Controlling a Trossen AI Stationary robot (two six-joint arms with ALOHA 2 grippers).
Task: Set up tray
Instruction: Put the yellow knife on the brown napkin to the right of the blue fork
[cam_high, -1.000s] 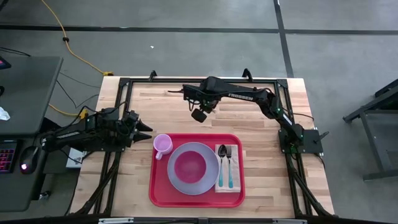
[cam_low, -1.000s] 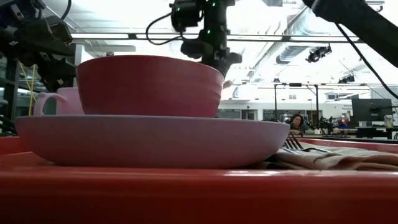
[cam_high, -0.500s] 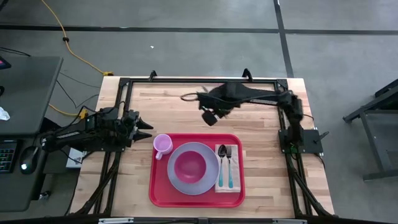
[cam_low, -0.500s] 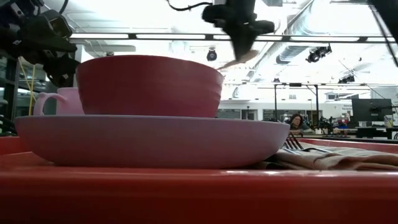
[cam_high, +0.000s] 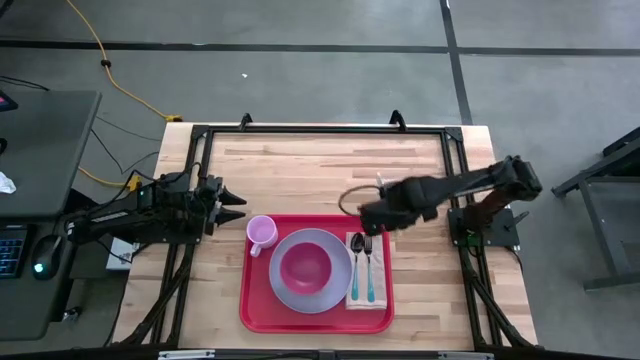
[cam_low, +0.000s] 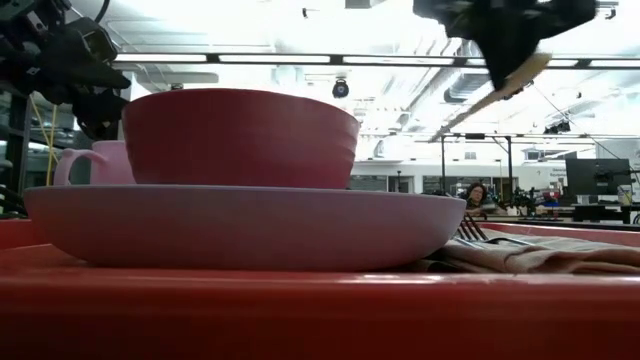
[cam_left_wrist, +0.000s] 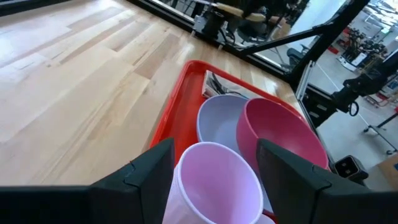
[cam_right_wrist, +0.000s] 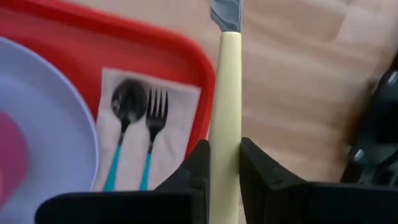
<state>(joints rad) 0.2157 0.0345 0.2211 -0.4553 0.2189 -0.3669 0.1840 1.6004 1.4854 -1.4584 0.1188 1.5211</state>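
Note:
The red tray (cam_high: 252, 300) lies near the table's near edge. It bears a lavender plate (cam_high: 284, 292) with a pink bowl (cam_high: 305, 265) on it, a pink cup (cam_high: 262, 231), and a tan napkin (cam_right_wrist: 180, 118) with a spoon (cam_right_wrist: 127, 102) and fork (cam_right_wrist: 155, 109). My right gripper (cam_high: 372, 218) hangs above the tray's far right corner, shut on a cream-handled knife (cam_right_wrist: 226, 93). My left gripper (cam_high: 236, 206) waits open at the table's left. In its wrist view its fingers stand either side of the cup (cam_left_wrist: 217, 180) without touching it. My right gripper pinches the knife's cream handle (cam_right_wrist: 225, 134) between its two fingers (cam_right_wrist: 198, 165), which point down from above. The handle runs on past the fingertips, with the grey blade (cam_right_wrist: 226, 12) at the free end. The knife (cam_low: 520, 72) hangs tilted, clear of tray and table.
Bare wood (cam_high: 320, 165) stretches from the tray to the table's far edge, with a strip of it (cam_high: 425, 290) right of the tray. A black frame (cam_high: 320, 128) runs round the table. The right arm's base (cam_high: 485, 225) stands at the right edge.
My right gripper has carried the knife from over the far middle of the table toward the right and near edges, to above the tray's far right corner, rolling its wrist on the way. The arm has folded back toward its base. The knife stays lifted clear.

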